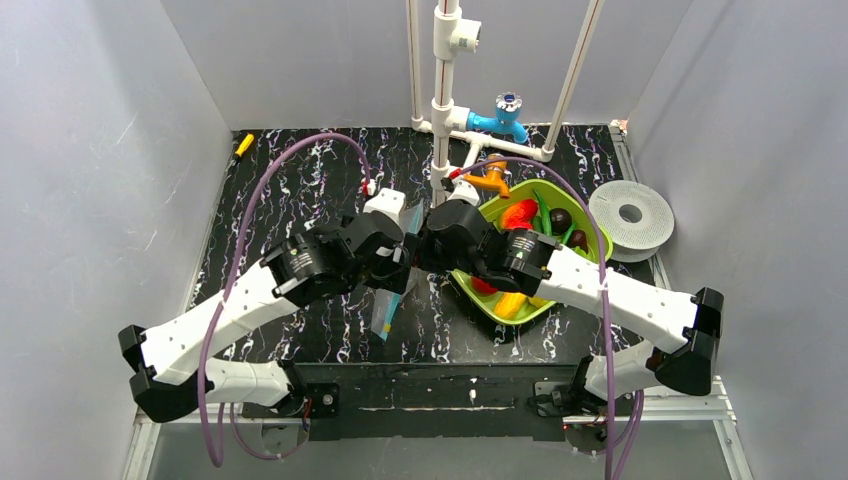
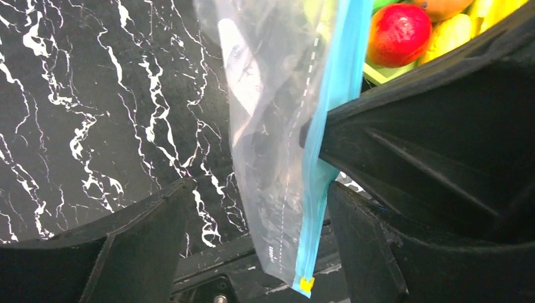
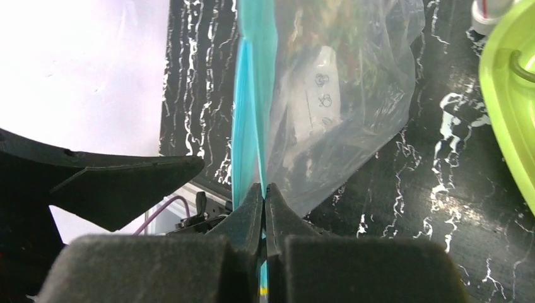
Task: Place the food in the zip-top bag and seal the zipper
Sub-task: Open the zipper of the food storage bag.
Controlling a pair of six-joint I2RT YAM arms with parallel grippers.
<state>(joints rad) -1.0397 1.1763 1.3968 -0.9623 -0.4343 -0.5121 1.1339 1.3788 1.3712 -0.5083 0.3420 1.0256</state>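
The clear zip-top bag [image 2: 271, 120] hangs off the table with its light-blue zipper [image 2: 331, 107] running down one edge to a yellow end tab. My right gripper [image 3: 264, 192] is shut on the zipper [image 3: 252, 95], pinching the strip between its pads. My left gripper [image 2: 258, 189] is open, its fingers [image 2: 148, 237] standing either side of the bag's lower part. From above, both grippers [image 1: 398, 262] [image 1: 428, 248] meet mid-table with the bag [image 1: 385, 312] below them. The food [image 1: 518, 213], red, yellow, orange and dark pieces, lies in the lime-green tray [image 1: 590, 232]; none shows inside the bag.
A white pipe frame with a blue tap [image 1: 508, 115] stands at the back centre. A grey round disc [image 1: 630, 215] lies right of the tray. A small yellow object [image 1: 244, 143] sits at the far left corner. Grey walls close in both sides.
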